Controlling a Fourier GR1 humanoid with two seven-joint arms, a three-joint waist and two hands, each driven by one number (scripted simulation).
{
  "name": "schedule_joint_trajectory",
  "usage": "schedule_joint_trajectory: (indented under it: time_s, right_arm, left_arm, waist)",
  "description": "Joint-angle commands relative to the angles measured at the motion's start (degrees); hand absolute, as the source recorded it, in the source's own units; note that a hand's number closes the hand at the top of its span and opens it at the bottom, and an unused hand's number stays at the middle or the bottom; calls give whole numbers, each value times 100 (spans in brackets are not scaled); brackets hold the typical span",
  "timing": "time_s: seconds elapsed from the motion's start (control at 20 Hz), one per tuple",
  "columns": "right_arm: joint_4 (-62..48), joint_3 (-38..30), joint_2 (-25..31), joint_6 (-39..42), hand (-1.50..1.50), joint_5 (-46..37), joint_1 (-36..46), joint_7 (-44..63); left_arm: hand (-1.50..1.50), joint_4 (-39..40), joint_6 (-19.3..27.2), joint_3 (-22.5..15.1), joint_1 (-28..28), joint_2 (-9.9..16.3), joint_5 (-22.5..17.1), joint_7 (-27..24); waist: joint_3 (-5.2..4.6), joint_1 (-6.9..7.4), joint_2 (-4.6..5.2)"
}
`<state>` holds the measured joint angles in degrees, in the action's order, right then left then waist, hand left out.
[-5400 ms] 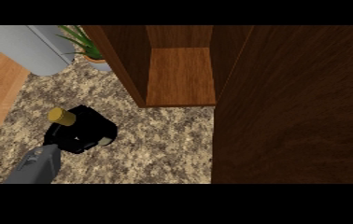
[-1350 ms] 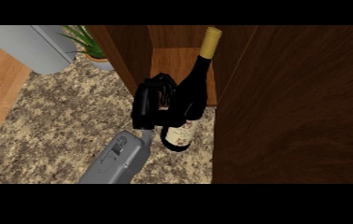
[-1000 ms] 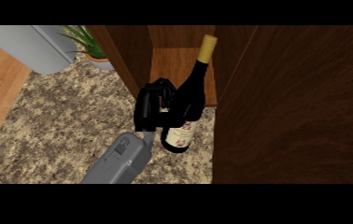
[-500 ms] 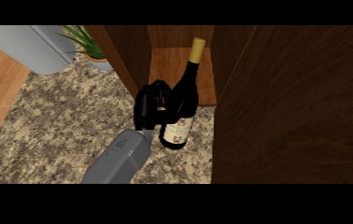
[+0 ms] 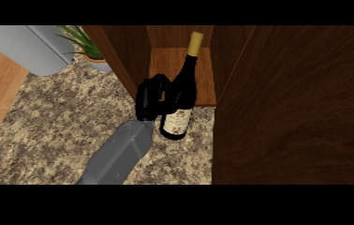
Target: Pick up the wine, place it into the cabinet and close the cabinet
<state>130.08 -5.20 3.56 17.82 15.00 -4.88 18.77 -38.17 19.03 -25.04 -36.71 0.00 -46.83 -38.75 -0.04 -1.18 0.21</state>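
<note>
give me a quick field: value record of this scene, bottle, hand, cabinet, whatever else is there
wine bottle: dark wine bottle with gold cap and pale label, tilted, neck pointing into the cabinet opening
holder: left hand, fingers curled round the bottle's body
right hand: not in view
cabinet: wooden cabinet, open; its door stands at the view's right
bottle base: over the counter at the shelf's front edge
other: potted plant and grey appliance at upper left

head view, steeply down, close on counter [image 5: 62, 121]
</note>
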Motion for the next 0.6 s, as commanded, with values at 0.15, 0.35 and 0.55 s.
schedule_joint_trajectory:
  time_s: [0.15,0.35,0.55]
  right_arm:
    - [-514,289,-172,-146,-150,-363,442,-133]
    - [-25,114,-56,147,-150,151,-134,-101]
    - [-357,56,-24,174,-150,-28,94,-297]
  left_arm:
    - [150,352,-48,-432,-415,0,-530,-11]
    - [150,855,-237,-387,-718,0,-1025,-312]
    - [150,1413,-537,-32,-1277,0,-997,-247]
  waist:
    - [0,4,6]
    - [-1,-95,17]
    - [0,-87,31]
